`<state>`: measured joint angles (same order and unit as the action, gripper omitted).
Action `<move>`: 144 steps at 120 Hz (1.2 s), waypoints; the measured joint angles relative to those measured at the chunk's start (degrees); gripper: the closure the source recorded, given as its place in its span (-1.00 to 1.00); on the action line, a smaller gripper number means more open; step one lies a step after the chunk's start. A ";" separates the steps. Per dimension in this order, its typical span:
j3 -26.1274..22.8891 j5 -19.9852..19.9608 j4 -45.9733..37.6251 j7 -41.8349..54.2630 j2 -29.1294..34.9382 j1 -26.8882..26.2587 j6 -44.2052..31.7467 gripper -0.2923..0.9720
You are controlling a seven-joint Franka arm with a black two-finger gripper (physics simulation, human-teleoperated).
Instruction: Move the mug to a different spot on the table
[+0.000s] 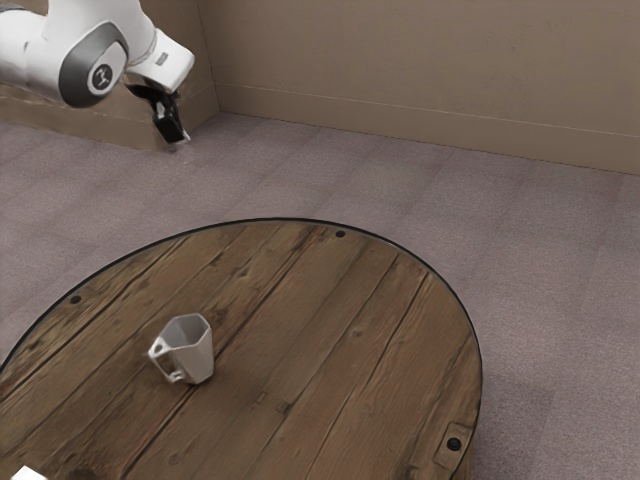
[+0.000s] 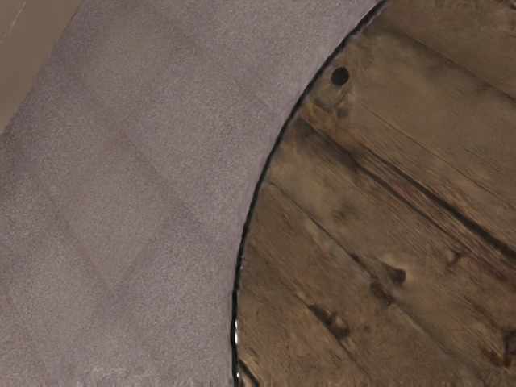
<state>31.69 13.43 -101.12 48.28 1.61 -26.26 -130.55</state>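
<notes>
The white faceted ceramic mug (image 1: 185, 348) stands in the lower left of the frame on the round, dark-rimmed plank-wood table (image 1: 340, 320), its handle toward the lower left. The black two-finger gripper (image 1: 169, 122) hangs in the upper left, well apart from the mug, above the grey carpet floor (image 1: 420, 190); I cannot tell whether it is open or closed

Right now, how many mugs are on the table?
1. The white mug stands upright on the round wooden table, toward the exterior view's left. A white thing at the lower left corner is cut off.
</notes>
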 joint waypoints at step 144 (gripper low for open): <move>-0.57 3.62 11.53 -20.27 -4.10 0.40 22.74 -0.54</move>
<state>31.12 17.05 -89.58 28.01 -2.49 -25.86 -107.81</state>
